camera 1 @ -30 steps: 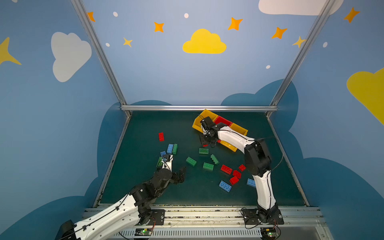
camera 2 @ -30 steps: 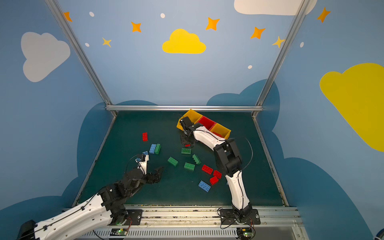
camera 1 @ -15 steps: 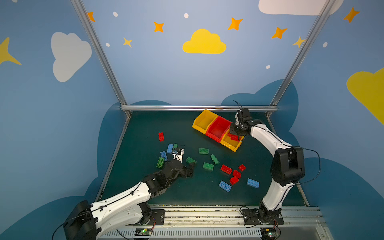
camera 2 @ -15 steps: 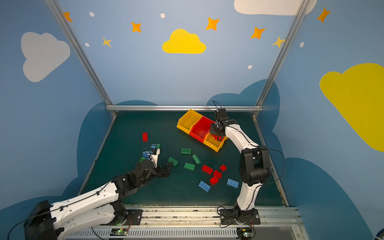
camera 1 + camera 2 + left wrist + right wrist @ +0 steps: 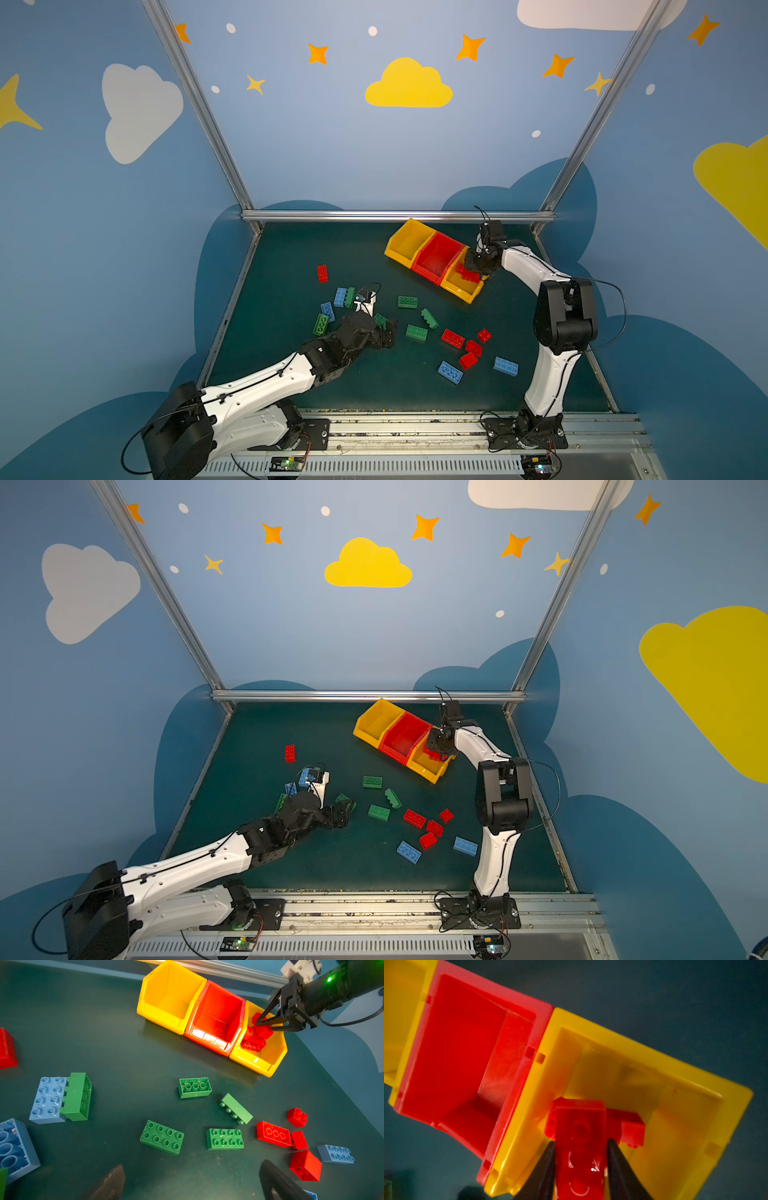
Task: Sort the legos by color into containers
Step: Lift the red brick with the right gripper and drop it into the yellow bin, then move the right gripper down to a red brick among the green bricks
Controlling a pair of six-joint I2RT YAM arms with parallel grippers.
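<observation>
Hovering above loose legos (image 5: 225, 1138) on the counter (image 5: 291, 395), the left gripper (image 5: 384, 332) spreads its fingers wide, apparently to straddle a green brick (image 5: 162, 1137). The right gripper (image 5: 580, 1141) fingers clasp a red brick (image 5: 580, 1124) over the right yellow bin (image 5: 695, 1084), which holds other red bricks (image 5: 253, 1044).

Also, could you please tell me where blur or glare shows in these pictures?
Right wrist view: dim and blurred, with small glints on the close red brick. Left wrist view: sharp, with white glare on the front lip of the red bin. Both top views: evenly lit and sharp.
</observation>
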